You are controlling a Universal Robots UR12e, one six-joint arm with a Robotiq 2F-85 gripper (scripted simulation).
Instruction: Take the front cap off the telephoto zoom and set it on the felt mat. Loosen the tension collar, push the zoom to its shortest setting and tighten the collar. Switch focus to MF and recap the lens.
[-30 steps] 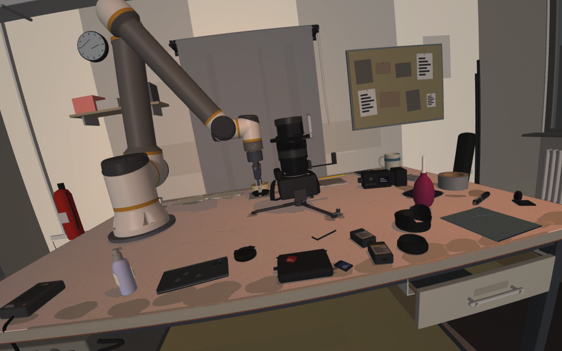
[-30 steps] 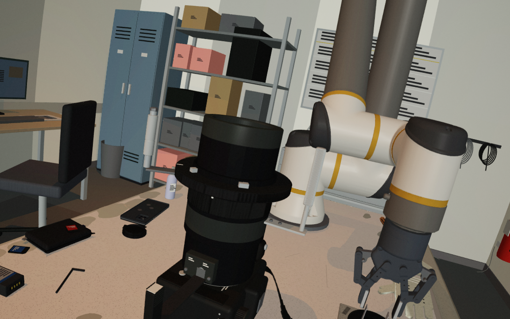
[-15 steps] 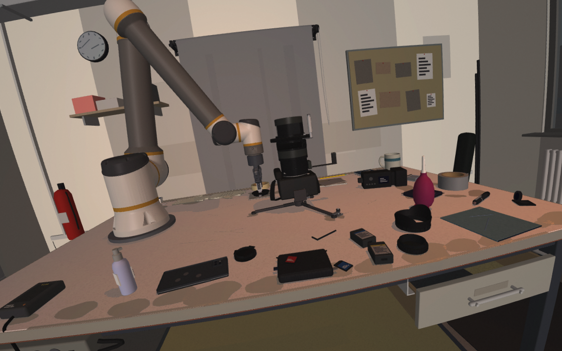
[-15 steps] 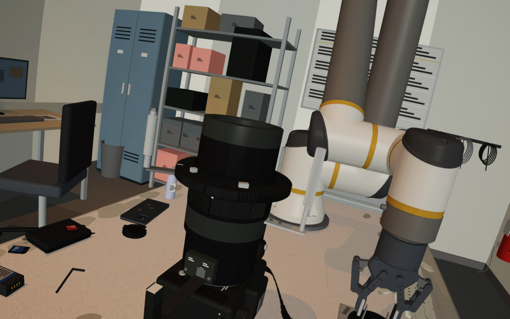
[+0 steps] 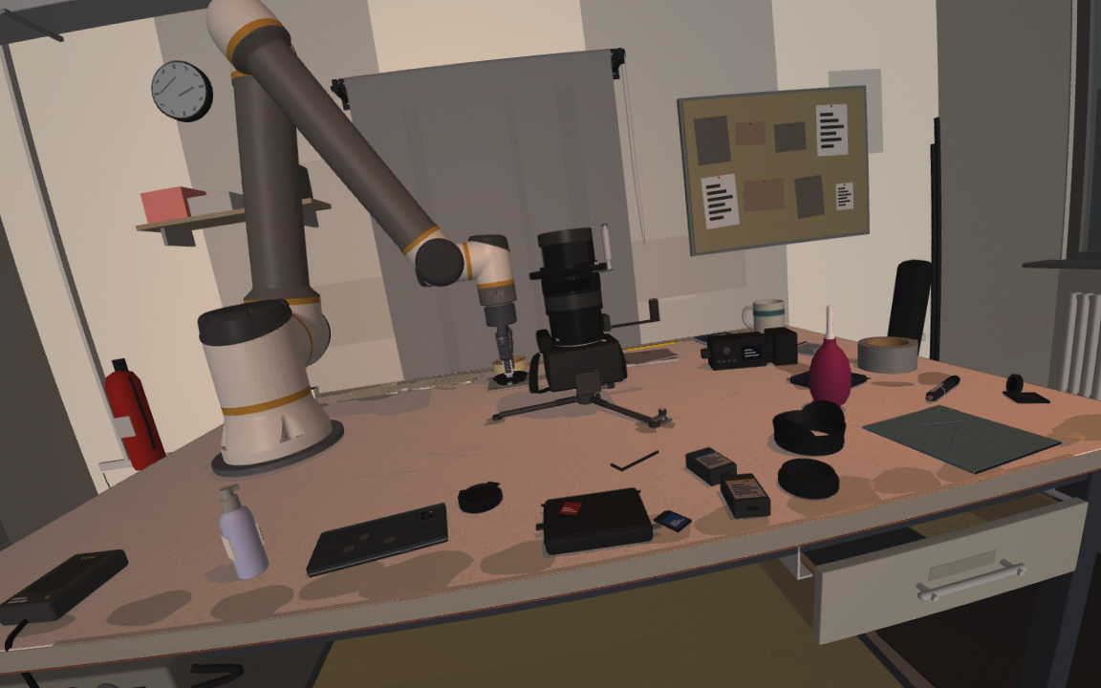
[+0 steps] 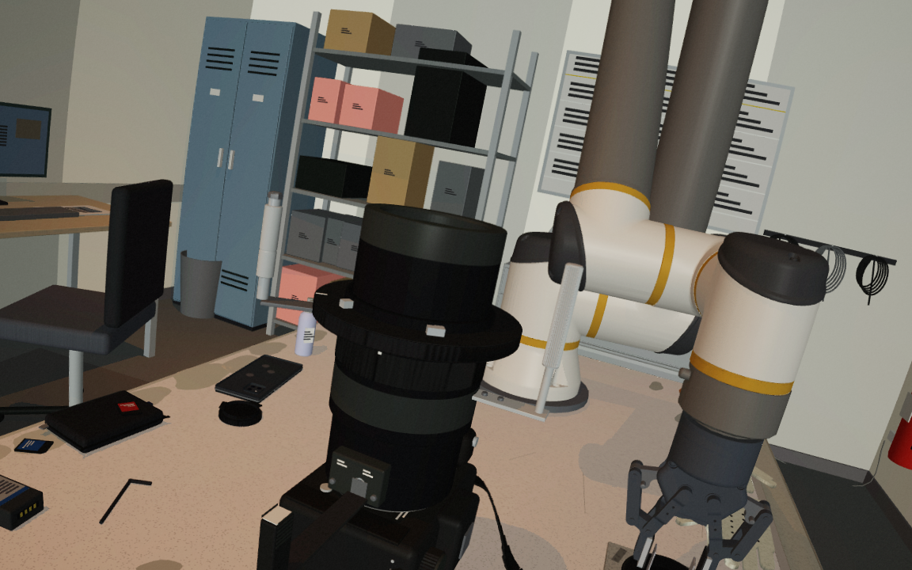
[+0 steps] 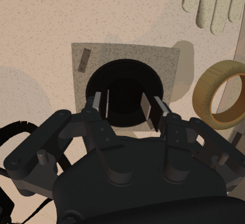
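The front cap [image 7: 124, 93], round, black and ribbed at its rim, lies on the small grey felt mat [image 7: 124, 73], partly hidden by my fingers in the wrist camera. My gripper [image 7: 128, 105] [image 5: 503, 358] [image 6: 683, 556] is low over the cap, open and holding nothing. The telephoto zoom [image 5: 570, 287] [image 6: 410, 340] stands upright on a camera body on a small tripod just right of my gripper, with its front end bare. Its wide collar [image 6: 417, 327] rings the barrel below the front section, and a small switch panel [image 6: 359, 473] sits near the mount.
The grey backdrop [image 5: 495, 214] hangs behind the lens. A tan tape roll [image 7: 220, 94] lies just beside the felt mat, and a glove [image 7: 212, 4] lies beyond it. Nearer the front edge lie a hex key [image 5: 633, 462], batteries [image 5: 710, 465], a lens hood [image 5: 810, 428] and another cap [image 5: 479, 496].
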